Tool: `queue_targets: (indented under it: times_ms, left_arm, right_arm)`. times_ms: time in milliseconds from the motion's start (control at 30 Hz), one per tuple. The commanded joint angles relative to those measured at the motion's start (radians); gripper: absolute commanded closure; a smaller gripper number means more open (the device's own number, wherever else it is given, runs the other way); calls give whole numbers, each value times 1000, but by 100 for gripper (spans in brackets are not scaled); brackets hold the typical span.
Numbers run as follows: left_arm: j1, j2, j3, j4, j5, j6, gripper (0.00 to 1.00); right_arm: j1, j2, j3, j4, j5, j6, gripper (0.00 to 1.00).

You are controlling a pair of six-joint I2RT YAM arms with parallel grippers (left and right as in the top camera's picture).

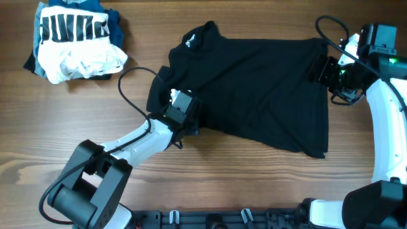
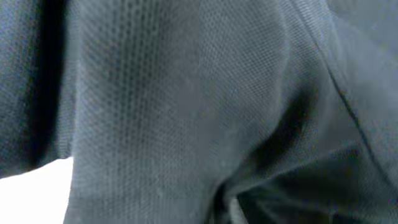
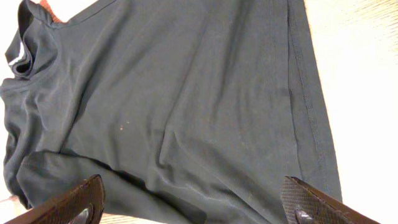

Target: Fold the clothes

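Note:
The black shirt (image 1: 254, 83) lies spread on the wooden table, with its collar and small white logo (image 1: 189, 43) at the upper left. My left gripper (image 1: 184, 113) is at the shirt's lower left edge by the sleeve. Black fabric (image 2: 186, 93) fills the left wrist view, with folds gathering at the jaws. The fingers are hidden and the gripper looks shut on the cloth. My right gripper (image 1: 324, 69) is open over the shirt's right edge. Both its fingertips (image 3: 196, 205) hover apart above the fabric (image 3: 186, 93), holding nothing.
A bundle of white and blue garments with a striped print (image 1: 76, 41) lies at the table's far left. The left arm's black cable (image 1: 127, 83) loops over the wood beside the shirt. Bare wood shows below the shirt (image 1: 254, 178).

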Motion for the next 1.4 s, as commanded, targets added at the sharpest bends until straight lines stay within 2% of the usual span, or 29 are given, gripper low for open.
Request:
queue_targets:
  times_ms: [0, 100, 267, 333, 467, 600, 733, 800, 933, 1067, 1367]
  left_arm:
    - [2, 13, -2, -32, 16, -8, 96]
    - [42, -72, 95, -207, 27, -14, 96]
    - [149, -290, 430, -667, 40, -3, 96]
    - [167, -341, 488, -721, 39, -3, 96]
    - [175, -432, 504, -702, 6, -3, 96]
    - [175, -397, 504, -660, -20, -3, 96]
    - [175, -326, 504, -639, -19, -3, 96]
    - [175, -294, 504, -633, -20, -3, 96]
    - [175, -274, 504, -608, -19, -3, 96]
    - [175, -274, 504, -597, -19, -3, 96]
    - [175, -274, 504, -597, -19, -4, 96]
  right_arm:
    - [4, -2, -6, 3, -13, 7, 9]
    - [4, -2, -6, -14, -13, 7, 9]
    - [4, -2, -6, -111, -13, 4, 8]
    - [4, -2, -6, -153, -13, 4, 9]
    - [8, -2, -14, -264, -17, 5, 10]
    - [90, -4, -103, -269, -28, 21, 14]
    - [229, -4, -268, -130, -44, 94, 21]
    - [299, -4, -352, -40, -58, 110, 29]
    - [408, -3, -477, 150, -57, 113, 33]
    - [454, 9, -564, 288, 47, 219, 32]
    - [454, 192, -566, 369, 51, 248, 23]
